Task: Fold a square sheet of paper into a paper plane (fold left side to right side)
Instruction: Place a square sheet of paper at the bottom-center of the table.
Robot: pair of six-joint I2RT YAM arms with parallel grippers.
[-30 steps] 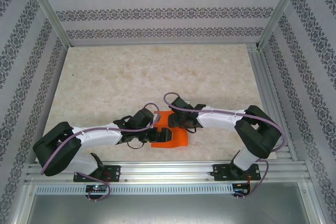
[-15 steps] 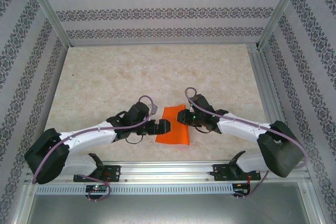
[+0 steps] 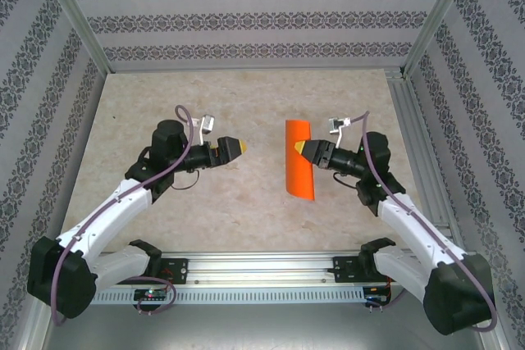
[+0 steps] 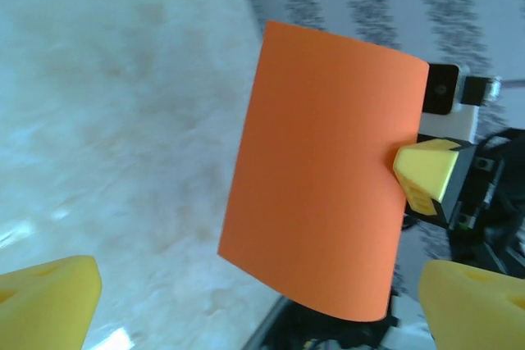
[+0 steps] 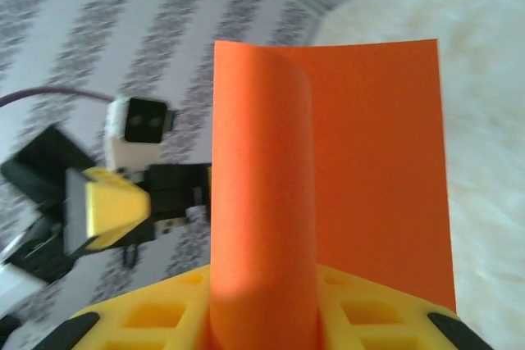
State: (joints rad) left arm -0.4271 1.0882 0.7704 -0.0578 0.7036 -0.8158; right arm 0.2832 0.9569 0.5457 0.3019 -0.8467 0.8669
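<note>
Surrounding beige marbled tabletop [image 3: 205,104] and orange sheet [image 3: 299,161], striped walls [image 3: 246,14], aluminium posts [image 3: 72,14].

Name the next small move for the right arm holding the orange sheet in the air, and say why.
Probably keep the square sheet of paper up in the air for the left gripper to grasp its other side. The right fingers pinch it in the air, doubled over, but the bend is a soft curve, not a crease; the left fingers stand open and apart, free to grasp it.
</note>
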